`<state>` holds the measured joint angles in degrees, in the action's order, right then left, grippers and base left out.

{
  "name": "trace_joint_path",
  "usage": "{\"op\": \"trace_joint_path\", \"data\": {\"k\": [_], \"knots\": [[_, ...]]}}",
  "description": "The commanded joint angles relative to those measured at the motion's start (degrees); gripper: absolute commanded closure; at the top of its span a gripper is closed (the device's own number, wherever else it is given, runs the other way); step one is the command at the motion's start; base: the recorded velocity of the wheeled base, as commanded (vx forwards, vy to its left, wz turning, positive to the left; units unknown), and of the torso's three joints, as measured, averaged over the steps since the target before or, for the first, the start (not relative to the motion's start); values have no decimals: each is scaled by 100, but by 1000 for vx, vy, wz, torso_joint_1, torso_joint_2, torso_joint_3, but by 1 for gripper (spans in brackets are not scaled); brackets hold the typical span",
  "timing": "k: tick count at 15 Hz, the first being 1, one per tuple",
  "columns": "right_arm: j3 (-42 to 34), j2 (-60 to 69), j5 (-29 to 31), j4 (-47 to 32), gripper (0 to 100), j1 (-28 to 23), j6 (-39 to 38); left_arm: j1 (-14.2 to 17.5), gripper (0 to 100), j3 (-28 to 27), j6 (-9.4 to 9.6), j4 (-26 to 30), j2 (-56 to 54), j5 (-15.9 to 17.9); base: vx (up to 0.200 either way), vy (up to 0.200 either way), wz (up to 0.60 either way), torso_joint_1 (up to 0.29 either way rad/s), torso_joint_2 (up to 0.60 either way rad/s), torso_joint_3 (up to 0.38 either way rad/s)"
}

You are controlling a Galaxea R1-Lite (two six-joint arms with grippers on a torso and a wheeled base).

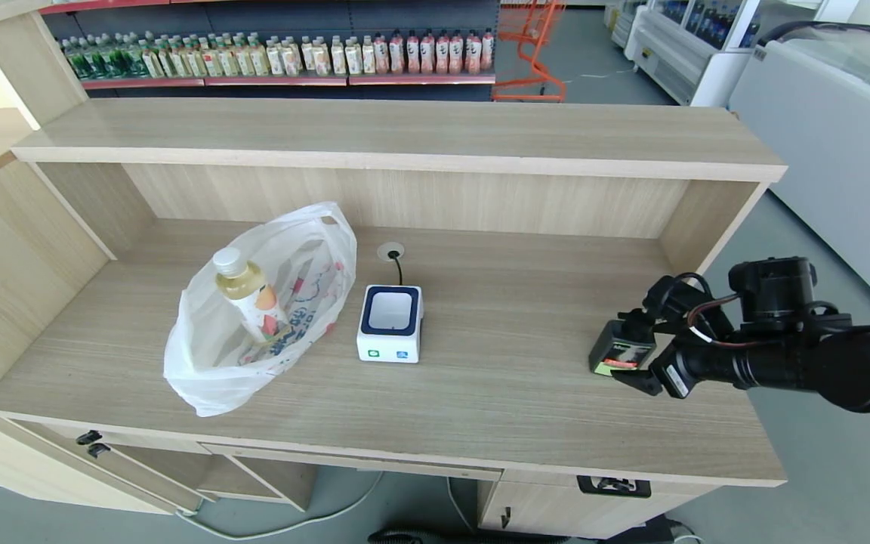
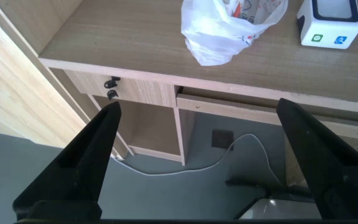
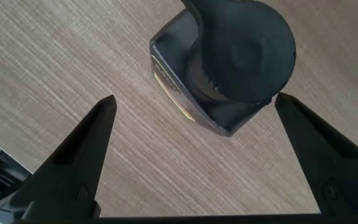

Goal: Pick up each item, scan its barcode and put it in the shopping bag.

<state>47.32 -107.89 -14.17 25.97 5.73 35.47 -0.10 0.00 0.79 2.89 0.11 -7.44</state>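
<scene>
Next for scanning: a small dark container (image 1: 616, 355) with a round black cap, label colours on one side. Stands upright near the right end of the counter (image 1: 526, 393), well apart from the scanner (image 1: 390, 323) and the shopping bag (image 1: 201, 363). Not gripped yet.

Right gripper (image 3: 196, 102) spread wide, level with the container. From the head view, hard to say whether a fingertip already touches it.

Likely trouble:
- Closing on the rounded cap rather than the squarer body. Risks a slip or a tilt on lifting.
- Nudging with one finger before the other arrives. Could topple or push it toward the counter's end.
- Presenting the wrong face to the scanner, with no barcode visible from here.

Further out, the bag is thin and slumped, with a bottle (image 1: 250, 298) leaning inside. Releasing too high or off-centre may strike the bottle or land on the collapsed rim.

Left gripper (image 2: 197, 109) also spread open, holding nothing, raised in front of the counter's front edge.
</scene>
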Motion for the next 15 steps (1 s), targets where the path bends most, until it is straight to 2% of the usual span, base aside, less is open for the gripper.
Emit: {"op": "trace_joint_path", "data": {"k": [1,6,13,14,15], "knots": [[93,-338,-7,128,0,69,82,1,0,0,0,1,-2,-3,0,0,0,0,0,0],[444,-734,-34,436,0,165,188,1,0,0,0,1,-2,-3,0,0,0,0,0,0],[761,-980,-95,462,0,315,118,1,0,0,0,1,-2,-3,0,0,0,0,0,0],[761,-971,-157,515,100,324,91,1,0,0,0,1,-2,-3,0,0,0,0,0,0],[761,-936,-165,559,100,359,82,1,0,0,0,1,-2,-3,0,0,0,0,0,0]]}}
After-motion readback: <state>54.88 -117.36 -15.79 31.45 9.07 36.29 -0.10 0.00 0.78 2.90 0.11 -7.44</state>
